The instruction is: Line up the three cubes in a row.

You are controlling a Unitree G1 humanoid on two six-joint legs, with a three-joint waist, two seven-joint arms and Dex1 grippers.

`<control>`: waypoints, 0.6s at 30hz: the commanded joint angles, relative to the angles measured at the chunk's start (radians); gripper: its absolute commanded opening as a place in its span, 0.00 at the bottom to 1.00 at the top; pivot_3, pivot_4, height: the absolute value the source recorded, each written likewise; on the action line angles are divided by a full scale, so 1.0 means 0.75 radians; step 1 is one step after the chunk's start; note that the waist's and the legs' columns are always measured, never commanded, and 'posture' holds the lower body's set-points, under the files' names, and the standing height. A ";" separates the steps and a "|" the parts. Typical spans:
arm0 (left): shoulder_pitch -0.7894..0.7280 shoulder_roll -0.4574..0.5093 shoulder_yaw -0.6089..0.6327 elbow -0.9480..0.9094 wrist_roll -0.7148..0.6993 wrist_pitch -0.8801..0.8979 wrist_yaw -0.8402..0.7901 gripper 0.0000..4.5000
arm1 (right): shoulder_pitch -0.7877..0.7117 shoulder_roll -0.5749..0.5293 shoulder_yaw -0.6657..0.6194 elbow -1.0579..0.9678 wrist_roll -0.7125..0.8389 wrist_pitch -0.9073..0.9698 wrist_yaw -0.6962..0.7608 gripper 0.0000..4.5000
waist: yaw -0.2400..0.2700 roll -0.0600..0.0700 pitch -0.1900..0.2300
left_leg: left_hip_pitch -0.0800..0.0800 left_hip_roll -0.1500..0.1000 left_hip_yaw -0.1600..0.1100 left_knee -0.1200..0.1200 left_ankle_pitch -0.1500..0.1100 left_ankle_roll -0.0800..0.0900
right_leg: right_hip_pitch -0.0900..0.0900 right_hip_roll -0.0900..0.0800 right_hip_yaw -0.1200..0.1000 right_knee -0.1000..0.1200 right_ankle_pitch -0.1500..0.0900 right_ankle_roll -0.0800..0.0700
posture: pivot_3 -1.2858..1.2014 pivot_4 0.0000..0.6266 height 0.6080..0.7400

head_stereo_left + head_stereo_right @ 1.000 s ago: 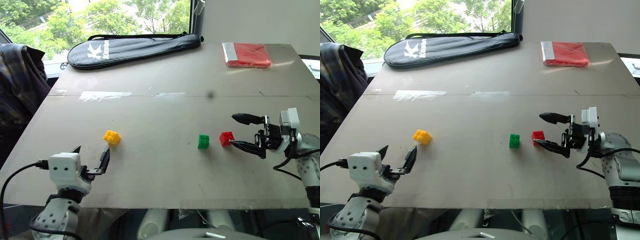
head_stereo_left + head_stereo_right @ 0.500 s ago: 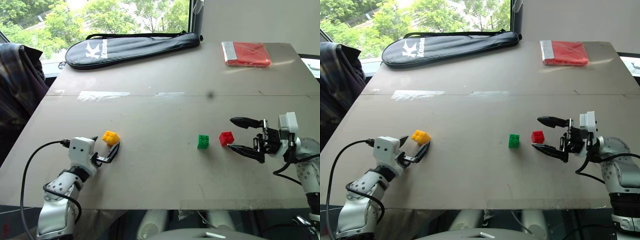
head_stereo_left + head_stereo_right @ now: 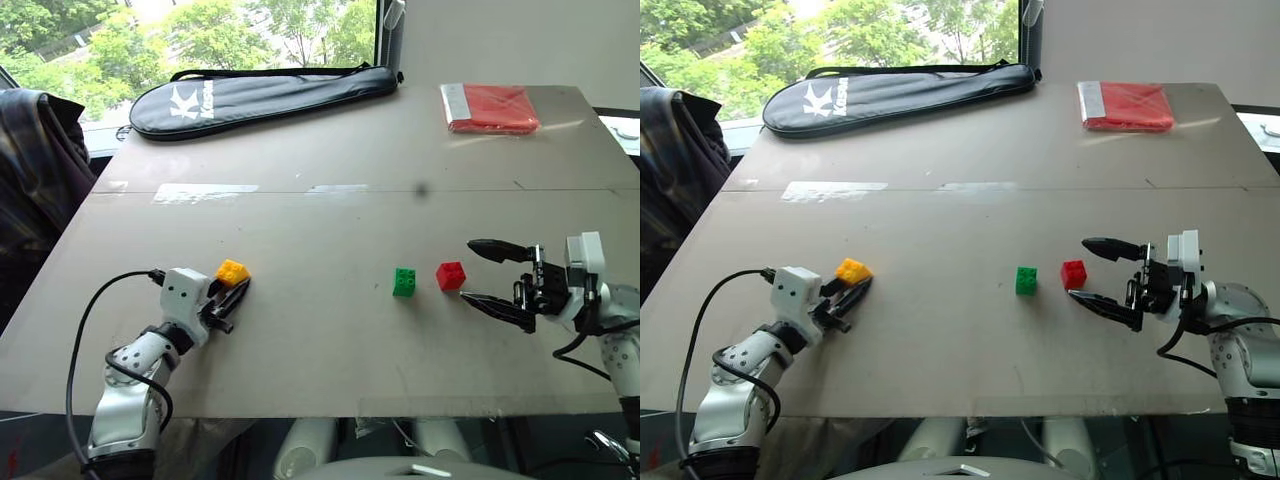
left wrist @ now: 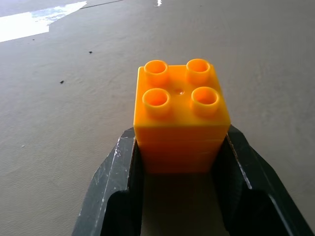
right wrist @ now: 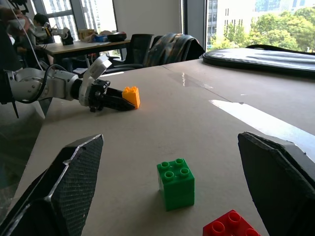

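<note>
The yellow cube (image 3: pixel 232 271) sits on the table (image 3: pixel 320 340) at the left, with my left gripper (image 3: pixel 240 289) shut on it. In the left wrist view both black fingers (image 4: pixel 115 172) press the sides of the yellow cube (image 4: pixel 179 118). The green cube (image 3: pixel 405 282) and the red cube (image 3: pixel 450 275) stand side by side, a small gap apart, at the right of the table. My right gripper (image 3: pixel 467 270) hovers open just right of the red cube, which is not between its fingers (image 5: pixel 64 187).
A black racket bag (image 3: pixel 260 95) lies along the far edge and a flat red packet (image 3: pixel 490 107) at the far right corner. A dark jacket (image 3: pixel 35 170) hangs beside the table's left edge. A shiny tape patch (image 3: pixel 205 192) marks the middle left.
My left gripper has moved forward to the yellow cube and closed on its sides. The right gripper stays open beside the red cube.
</note>
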 commanded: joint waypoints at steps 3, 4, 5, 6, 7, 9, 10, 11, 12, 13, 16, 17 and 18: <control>-0.106 0.119 -0.185 0.021 -0.002 -0.065 -0.298 0.29 | 0.057 -0.014 -0.070 -0.043 0.024 -0.038 0.011 1.00 | 0.003 0.000 0.000 | 0.000 0.000 -0.001 0.000 0.000 0.000 | 0.000 0.000 -0.001 0.000 0.000 0.000 | 0.52 0.24 0.79; -0.163 0.134 -0.234 0.063 0.023 -0.101 -0.353 0.29 | 0.081 -0.012 -0.082 -0.043 0.035 -0.044 0.029 1.00 | 0.007 0.000 0.000 | 0.000 0.000 -0.001 0.000 0.000 0.000 | 0.000 0.000 -0.001 0.000 0.000 0.000 | 0.52 0.24 0.79; -0.228 0.141 -0.280 0.115 0.044 -0.133 -0.403 0.29 | 0.106 -0.009 -0.096 -0.043 0.045 -0.057 0.043 1.00 | 0.007 0.001 0.000 | 0.000 0.000 -0.001 0.000 0.000 0.000 | 0.000 0.000 -0.002 0.000 0.000 0.000 | 0.52 0.24 0.79; -0.286 0.142 -0.318 0.165 0.063 -0.168 -0.441 0.29 | 0.130 -0.010 -0.106 -0.046 0.049 -0.064 0.054 1.00 | 0.007 0.001 0.000 | -0.001 -0.001 -0.002 0.000 0.000 -0.001 | 0.000 0.000 -0.003 0.000 0.000 0.000 | 0.52 0.24 0.79; -0.323 0.142 -0.342 0.202 0.075 -0.195 -0.466 0.29 | 0.144 -0.011 -0.111 -0.048 0.051 -0.068 0.059 1.00 | 0.008 0.001 0.000 | -0.001 -0.001 -0.002 0.000 0.001 -0.001 | 0.000 0.000 -0.003 0.000 0.000 0.000 | 0.52 0.24 0.79; -0.406 0.131 -0.394 0.288 0.096 -0.250 -0.522 0.29 | 0.179 -0.011 -0.124 -0.060 0.054 -0.067 0.053 1.00 | -0.002 0.001 0.000 | -0.001 -0.001 -0.003 0.000 0.001 -0.001 | 0.000 0.001 -0.003 0.000 0.000 -0.001 | 0.52 0.24 0.79; -0.442 0.124 -0.416 0.327 0.105 -0.272 -0.545 0.29 | 0.195 -0.010 -0.130 -0.067 0.057 -0.067 0.049 1.00 | -0.007 0.001 0.000 | 0.000 -0.001 -0.002 0.000 0.001 -0.002 | 0.000 0.000 -0.001 0.000 0.000 -0.001 | 0.52 0.24 0.79; -0.518 0.102 -0.472 0.396 0.121 -0.306 -0.610 0.29 | 0.234 -0.004 -0.140 -0.087 0.059 -0.078 0.048 1.00 | -0.008 0.001 0.000 | 0.000 0.000 -0.002 0.000 0.001 -0.002 | 0.000 0.001 -0.001 0.000 0.000 -0.001 | 0.52 0.24 0.79; -0.578 0.083 -0.516 0.453 0.131 -0.334 -0.667 0.29 | 0.266 0.002 -0.149 -0.106 0.060 -0.087 0.041 1.00 | -0.003 0.002 -0.001 | 0.000 0.000 -0.002 -0.001 0.002 -0.002 | 0.000 0.001 -0.001 0.000 0.000 -0.001 | 0.52 0.24 0.79; -0.633 0.058 -0.553 0.510 0.135 -0.356 -0.720 0.29 | 0.294 0.009 -0.158 -0.129 0.062 -0.092 0.028 1.00 | -0.002 0.002 -0.001 | 0.000 0.000 -0.002 -0.001 0.004 -0.006 | 0.000 0.001 -0.002 0.000 0.000 -0.001 | 0.52 0.24 0.79; -0.744 0.002 -0.611 0.660 0.164 -0.423 -0.792 0.29 | 0.342 0.024 -0.174 -0.187 0.070 -0.093 -0.015 1.00 | -0.003 0.002 -0.001 | -0.001 -0.001 -0.002 -0.001 0.004 -0.006 | 0.000 0.001 -0.002 0.000 0.000 -0.001 | 0.52 0.24 0.79; -0.775 -0.014 -0.622 0.710 0.172 -0.446 -0.809 0.29 | 0.355 0.028 -0.178 -0.205 0.073 -0.093 -0.028 1.00 | -0.004 0.001 -0.001 | -0.001 -0.001 -0.002 0.000 0.004 -0.006 | 0.000 0.001 -0.002 0.000 0.001 0.000 | 0.52 0.24 0.79; -0.811 -0.033 -0.634 0.765 0.184 -0.463 -0.822 0.29 | 0.372 0.034 -0.183 -0.225 0.076 -0.092 -0.047 1.00 | -0.006 0.001 -0.001 | -0.001 -0.001 -0.002 0.000 0.004 -0.006 | 0.000 0.001 -0.002 0.000 0.001 0.000 | 0.52 0.24 0.79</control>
